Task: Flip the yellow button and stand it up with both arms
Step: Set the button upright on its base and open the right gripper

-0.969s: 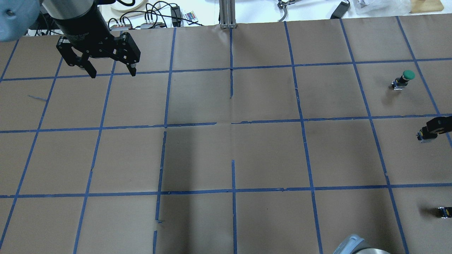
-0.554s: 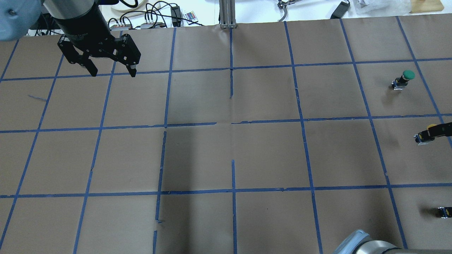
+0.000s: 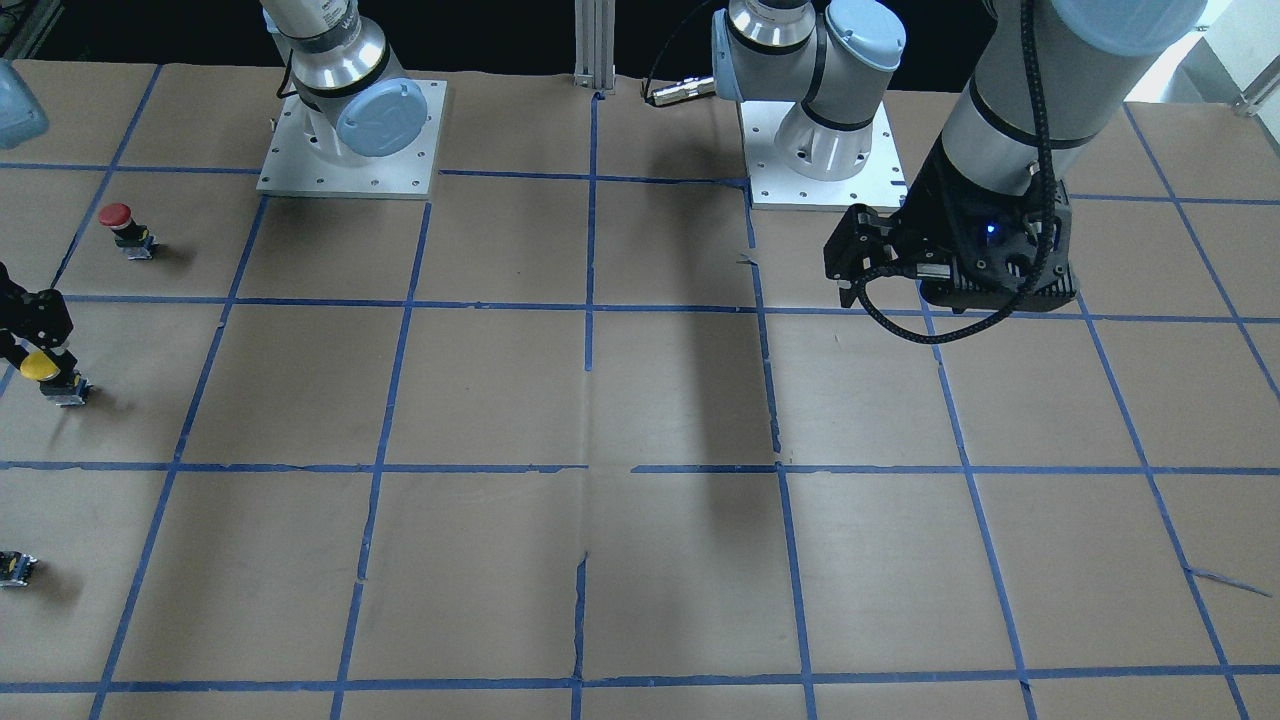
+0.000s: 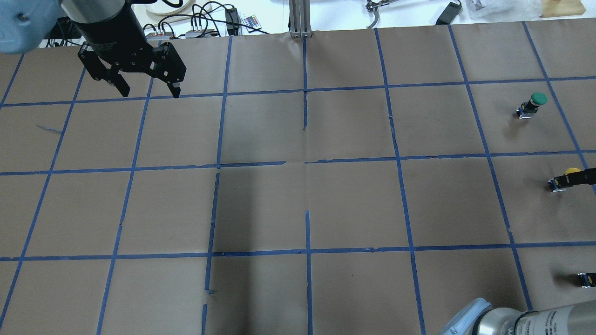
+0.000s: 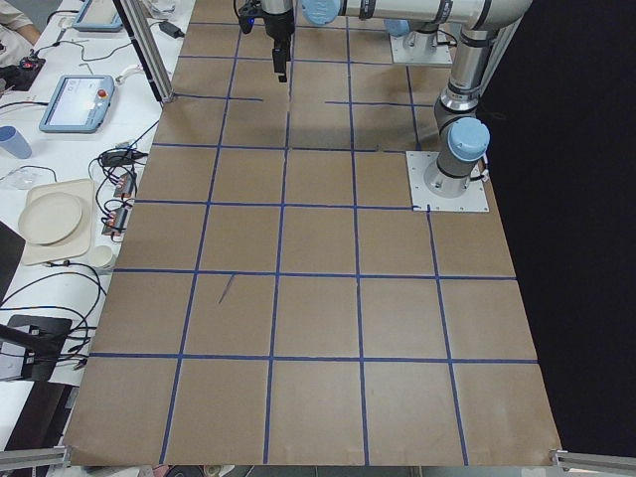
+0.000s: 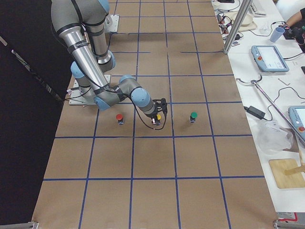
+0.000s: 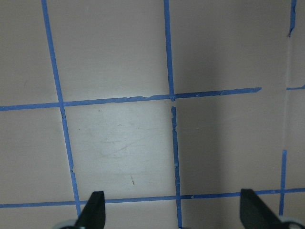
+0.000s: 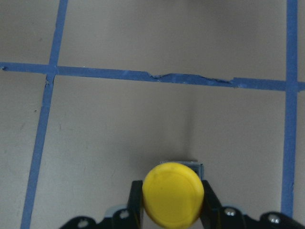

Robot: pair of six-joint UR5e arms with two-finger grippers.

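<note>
Nearest the right wrist camera, the right black two-finger gripper (image 8: 172,210) pinches the small yellow-capped push-button switch (image 3: 42,367), cap up, midway along the right edge of the brown paper-covered bench (image 4: 354,204). Whether its base sits flat on the paper cannot be confirmed. The left black gripper (image 4: 150,95) hangs spread and empty over the left half, well apart. Risk: release on a tilted base, or fingers dragging the cap, topples the switch; no second support is nearby.

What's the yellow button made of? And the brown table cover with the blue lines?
The yellow button: its cap looks like smooth plastic, even colour, soft sheen. The table cover looks like brown paper: dull, flat, with seams. The blue lines look like tape, ragged and torn in places.
</note>
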